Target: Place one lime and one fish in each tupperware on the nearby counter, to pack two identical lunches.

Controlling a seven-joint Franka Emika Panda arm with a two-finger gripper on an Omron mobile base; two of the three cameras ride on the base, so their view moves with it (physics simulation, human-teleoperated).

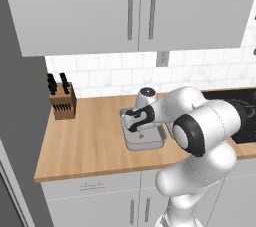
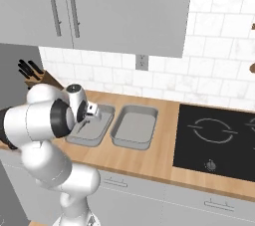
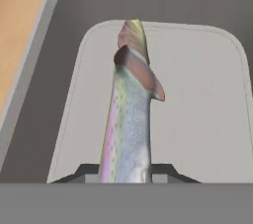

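Fish in tool over tupperware

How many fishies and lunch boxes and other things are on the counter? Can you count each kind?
Fish: 1, held in the tool
Tupperware: 2, left one and right one
Knife block: 1
Cooktop: 1
Limes: 0 visible
Total: 5

**Counter contents**

Light-brown wood-grain counter on pale grey cabinet fronts. On it: two grey tupperware trays side by side, left one, right one, a knife block near the left end, and a black cooktop set in at right.
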